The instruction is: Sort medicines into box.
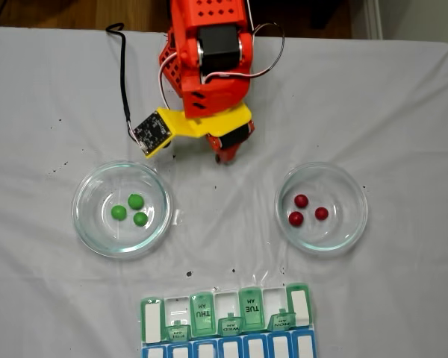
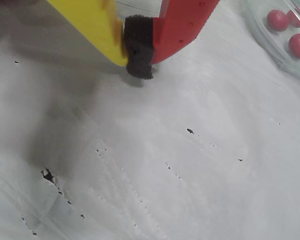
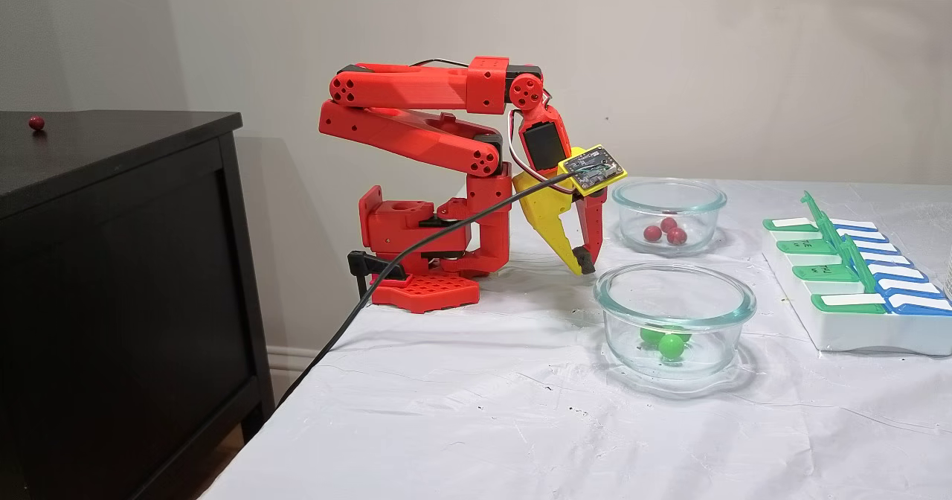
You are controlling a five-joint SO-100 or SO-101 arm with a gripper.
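Observation:
Three green medicines (image 1: 137, 201) lie in the left glass dish (image 1: 97, 227) in a fixed view, and three red medicines (image 1: 302, 201) lie in the right dish (image 1: 340, 186). The box (image 1: 252, 304), with green day-labelled lids partly raised, sits at the near table edge. My gripper (image 1: 224, 155) hangs between the dishes at the far side, just above the cloth. In the wrist view the gripper (image 2: 139, 67) has its yellow and red fingers pressed together on their own black foam pad, nothing held. From the side, the gripper (image 3: 584, 264) points down beside the green dish (image 3: 673, 292), with the red medicines (image 3: 664, 232) behind.
A white wrinkled cloth (image 1: 403, 112) covers the table. A black cable (image 3: 416, 247) runs from the wrist board off the table's left edge. A black cabinet (image 3: 111, 262) stands left of the table with one red ball (image 3: 36, 122) on top. The box (image 3: 848, 332) lies at the right.

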